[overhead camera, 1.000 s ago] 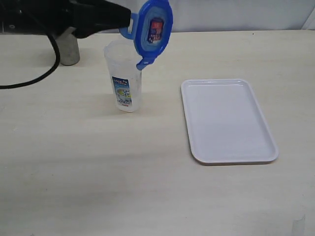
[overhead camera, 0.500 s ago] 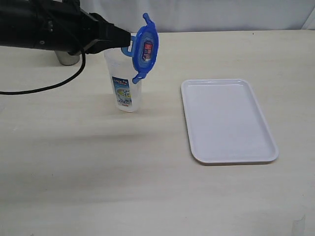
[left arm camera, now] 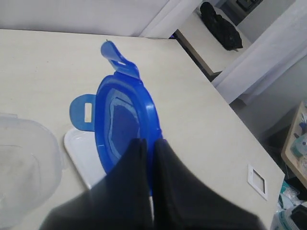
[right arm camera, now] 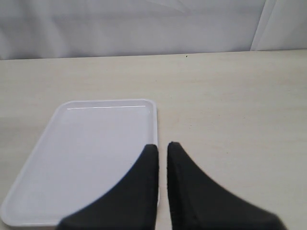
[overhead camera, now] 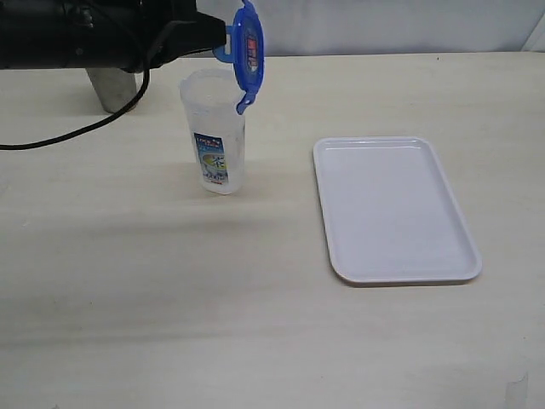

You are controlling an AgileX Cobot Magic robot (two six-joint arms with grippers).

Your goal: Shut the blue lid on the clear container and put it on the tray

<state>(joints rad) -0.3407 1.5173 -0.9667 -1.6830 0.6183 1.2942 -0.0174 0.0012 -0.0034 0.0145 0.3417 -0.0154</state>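
Observation:
The blue lid (overhead camera: 247, 53) hangs on edge above the open mouth of the clear container (overhead camera: 215, 136), almost edge-on to the exterior view. My left gripper (overhead camera: 223, 38) is shut on the lid's rim, reaching in from the left. In the left wrist view the lid (left arm camera: 125, 122) shows its underside between the black fingers (left arm camera: 165, 163) of the left gripper (left arm camera: 150, 144), with the container's rim (left arm camera: 29, 163) beside it. The white tray (overhead camera: 392, 207) lies flat to the right of the container. My right gripper (right arm camera: 162, 146) is shut on nothing back from the tray.
A grey steel cup (overhead camera: 111, 88) stands behind the left arm at the back left. A black cable (overhead camera: 77, 132) loops down from that arm and off to the left. The table's far edge meets a white wall.
The left gripper has moved down and turned the lid from facing the camera to nearly edge-on, now over the container's rim. Container and tray have not moved.

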